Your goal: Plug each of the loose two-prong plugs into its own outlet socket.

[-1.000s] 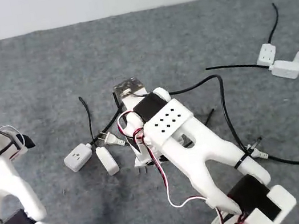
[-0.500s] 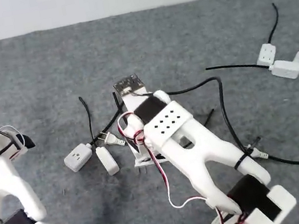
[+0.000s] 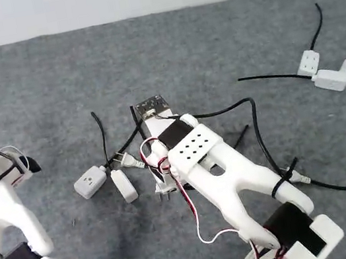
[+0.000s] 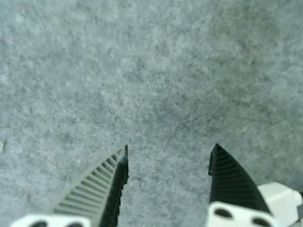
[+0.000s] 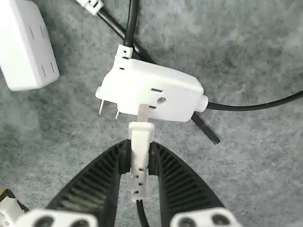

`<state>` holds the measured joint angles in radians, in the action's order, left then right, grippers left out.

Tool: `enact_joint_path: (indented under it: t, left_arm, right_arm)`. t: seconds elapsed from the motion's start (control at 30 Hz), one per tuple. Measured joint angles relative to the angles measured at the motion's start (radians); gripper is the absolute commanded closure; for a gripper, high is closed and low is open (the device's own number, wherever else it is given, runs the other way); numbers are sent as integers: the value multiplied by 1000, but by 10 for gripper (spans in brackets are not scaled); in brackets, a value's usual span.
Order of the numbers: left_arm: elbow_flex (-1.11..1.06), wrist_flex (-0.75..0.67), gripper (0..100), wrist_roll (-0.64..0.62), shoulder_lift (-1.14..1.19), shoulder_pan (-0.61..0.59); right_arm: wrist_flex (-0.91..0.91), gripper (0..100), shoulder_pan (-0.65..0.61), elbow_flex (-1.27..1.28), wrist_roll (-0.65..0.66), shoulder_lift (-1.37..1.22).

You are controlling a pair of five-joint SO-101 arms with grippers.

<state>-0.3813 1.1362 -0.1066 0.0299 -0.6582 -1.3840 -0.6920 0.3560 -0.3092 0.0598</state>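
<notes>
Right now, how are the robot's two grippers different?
The left gripper is open; the right gripper is shut on a white plug. The left gripper hangs over grey carpet; the right gripper points its plug at a white outlet block. Both have black ridged fingers.

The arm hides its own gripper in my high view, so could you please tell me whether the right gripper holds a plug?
Observer: Yes, the right gripper is shut on a small white plug.
Operator: Where does the plug point?
Observer: Its blade meets the slotted face of the white outlet block; whether it has entered, I cannot tell.
Operator: And the other arm?
Observer: The left gripper is open over bare grey carpet.
</notes>
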Motion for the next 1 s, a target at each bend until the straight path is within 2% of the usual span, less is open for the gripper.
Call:
enact_joint_path:
  t: [0.17, 0.43, 0.77, 1.0]
  left_arm:
    - [-26, -38, 737, 0, 0, 0]
    - [-28, -43, 737, 0, 0, 0]
    - [-28, -43, 737, 0, 0, 0]
    - [-28, -43, 737, 0, 0, 0]
  right_arm:
    - [-2, 991, 0, 0, 0, 3]
    - [-35, 991, 0, 0, 0, 117]
    - [-63, 991, -2, 0, 0, 126]
    - [-26, 991, 95, 0, 0, 32]
